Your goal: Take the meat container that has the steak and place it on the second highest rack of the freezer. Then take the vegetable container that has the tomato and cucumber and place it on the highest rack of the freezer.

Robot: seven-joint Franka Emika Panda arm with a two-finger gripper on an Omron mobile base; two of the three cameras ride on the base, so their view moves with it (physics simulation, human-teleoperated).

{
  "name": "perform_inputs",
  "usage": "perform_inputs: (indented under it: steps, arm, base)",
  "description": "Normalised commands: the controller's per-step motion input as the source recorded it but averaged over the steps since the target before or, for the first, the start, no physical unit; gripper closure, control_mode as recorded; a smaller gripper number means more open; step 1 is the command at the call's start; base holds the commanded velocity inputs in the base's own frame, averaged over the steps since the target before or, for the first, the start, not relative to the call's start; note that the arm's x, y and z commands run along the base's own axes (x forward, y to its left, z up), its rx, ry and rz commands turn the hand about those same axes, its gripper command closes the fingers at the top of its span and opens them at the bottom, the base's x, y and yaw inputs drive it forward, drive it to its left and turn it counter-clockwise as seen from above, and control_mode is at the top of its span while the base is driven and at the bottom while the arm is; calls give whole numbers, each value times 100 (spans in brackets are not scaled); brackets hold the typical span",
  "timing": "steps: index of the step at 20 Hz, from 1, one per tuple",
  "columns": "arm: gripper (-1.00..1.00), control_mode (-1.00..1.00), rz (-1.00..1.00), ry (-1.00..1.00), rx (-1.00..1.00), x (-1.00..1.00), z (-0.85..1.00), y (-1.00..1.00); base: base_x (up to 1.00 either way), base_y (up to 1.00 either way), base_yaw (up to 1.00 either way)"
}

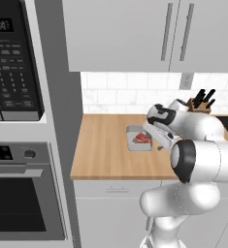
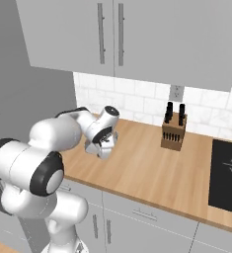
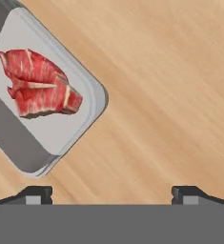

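1 red steak (image 3: 39,85) — pale-streaked, flat.

Flat, even rendered light with no clear source and no glare. Edges stay sharp, with no blur or edge distortion. Just beyond the hand, the grey container (image 3: 92,97) shows soft shading on its walls; the wooden counter (image 3: 170,95) carries hardly any shadow.

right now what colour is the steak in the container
Red-pink with pale streaks; the steak lies in a light-grey container, clearest in the hand view.
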Motion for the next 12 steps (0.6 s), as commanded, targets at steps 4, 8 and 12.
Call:
perform_inputs:
  steps: [4,8,12]
  arm:
    - [-100,-100,1,0,-2,2,-35,0]
    - [-100,-100,0,0,-7,34,-20,0]
    - [-100,-100,0,0,-2,37,-15,0]
  base:
    - [0,0,0]
    - [0,0,0]
    - [0,0,0]
